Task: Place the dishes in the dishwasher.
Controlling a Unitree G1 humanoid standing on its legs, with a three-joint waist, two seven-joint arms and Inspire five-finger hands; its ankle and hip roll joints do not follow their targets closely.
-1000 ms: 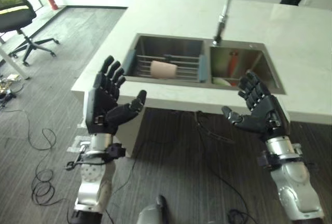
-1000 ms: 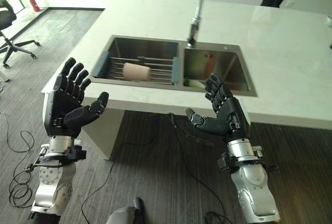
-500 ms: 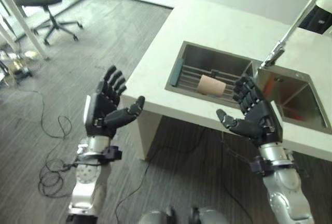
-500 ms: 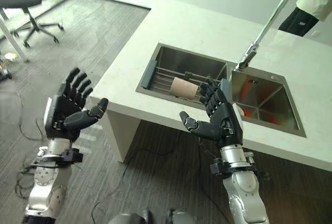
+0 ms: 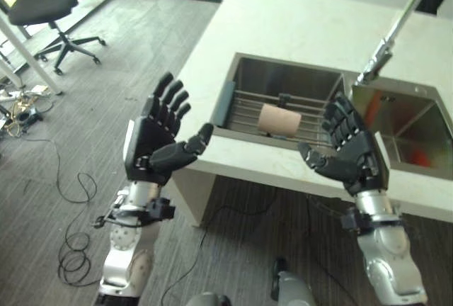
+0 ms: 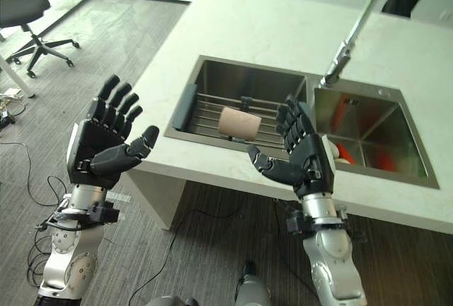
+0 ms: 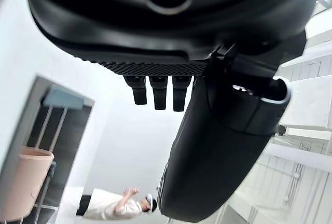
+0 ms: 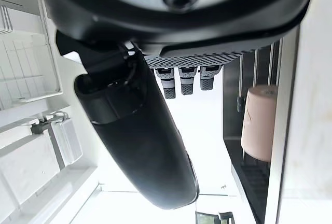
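no readable writing is seen. a smooth pink cup (image 5: pixel 279 118) is laid on its side on the wire rack (image 5: pixel 283 108) in the steel sink (image 6: pixel 212 83); left robot hand (image 5: pixel 157 143) and right robot hand (image 5: pixel 348 156) are held open, empty, near the sink.

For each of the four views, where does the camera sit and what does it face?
Left eye view: head, looking down at the sink; both open hands raised, left hand, right hand.
Right eye view: head, same scene.
Left wrist view: left wrist, along its palm, facing forward across the counter.
Right wrist view: right wrist, along its palm.
All share the cup on the rack.
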